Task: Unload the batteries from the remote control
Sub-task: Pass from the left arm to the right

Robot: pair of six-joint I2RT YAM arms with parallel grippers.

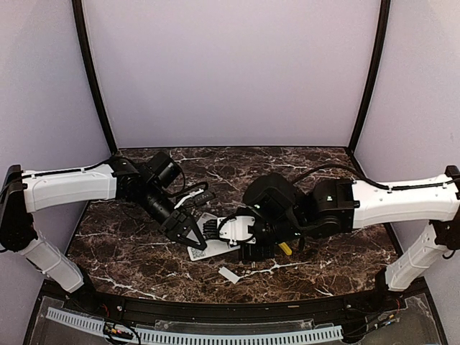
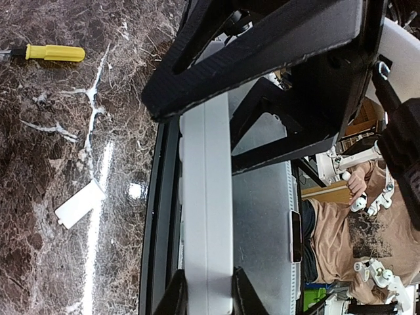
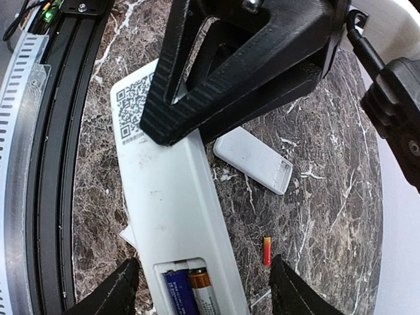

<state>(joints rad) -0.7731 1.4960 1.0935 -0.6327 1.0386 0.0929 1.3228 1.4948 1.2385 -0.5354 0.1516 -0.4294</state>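
Note:
A long white remote [image 1: 201, 251] is held off the table by my left gripper [image 1: 190, 236], which is shut on its sides [image 2: 205, 292]. In the right wrist view the remote [image 3: 170, 197] lies back up with its battery bay open. Two cells sit side by side in the bay, one blue [image 3: 178, 294] and one with a copper top and silver body [image 3: 205, 295]. My right gripper [image 3: 203, 289] is open wide, with a finger on each side of the bay end, apart from it. It also shows in the top view [image 1: 248, 248]. A small red cell [image 3: 266, 251] lies on the table.
A thick white box-like object [image 3: 252, 159] lies on the marble beyond the remote. A back cover [image 2: 80, 203] lies near the front edge [image 1: 230, 274]. A yellow-handled screwdriver [image 2: 56, 52] lies by the right arm [image 1: 285, 248]. The black front rail [image 3: 52, 164] bounds the table.

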